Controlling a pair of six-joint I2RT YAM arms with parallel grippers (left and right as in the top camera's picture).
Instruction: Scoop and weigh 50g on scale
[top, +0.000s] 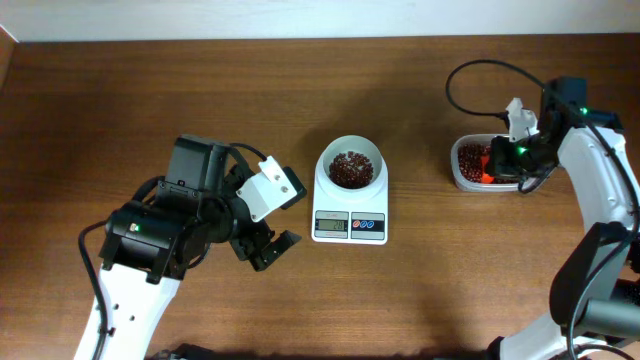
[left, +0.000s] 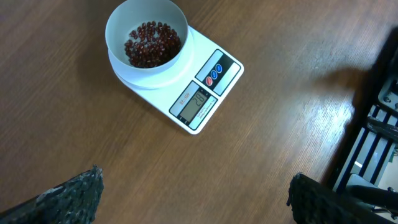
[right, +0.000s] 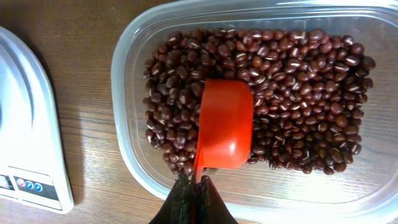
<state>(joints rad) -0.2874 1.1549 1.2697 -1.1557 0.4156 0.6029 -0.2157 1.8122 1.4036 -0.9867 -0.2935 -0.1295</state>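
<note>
Closed tight on the thin handle of the orange plastic scoop (right: 225, 124), which points straight ahead into the clear rectangular tub (right: 124, 74) of red beans (right: 298, 81), the right gripper (right: 194, 190) has the small white digital scale (top: 349, 227) with its round bowl (top: 330, 150) near on its left, and the wide-open, empty left gripper (top: 268, 247) hangs beyond it.

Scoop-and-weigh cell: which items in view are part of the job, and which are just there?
In the job:
- scale and its white bowl, some beans in it
- clear tub of red beans
- orange scoop, right gripper jaws shut on its handle

Just there:
- left gripper, jaws open, empty
- black cable by the right arm
</note>
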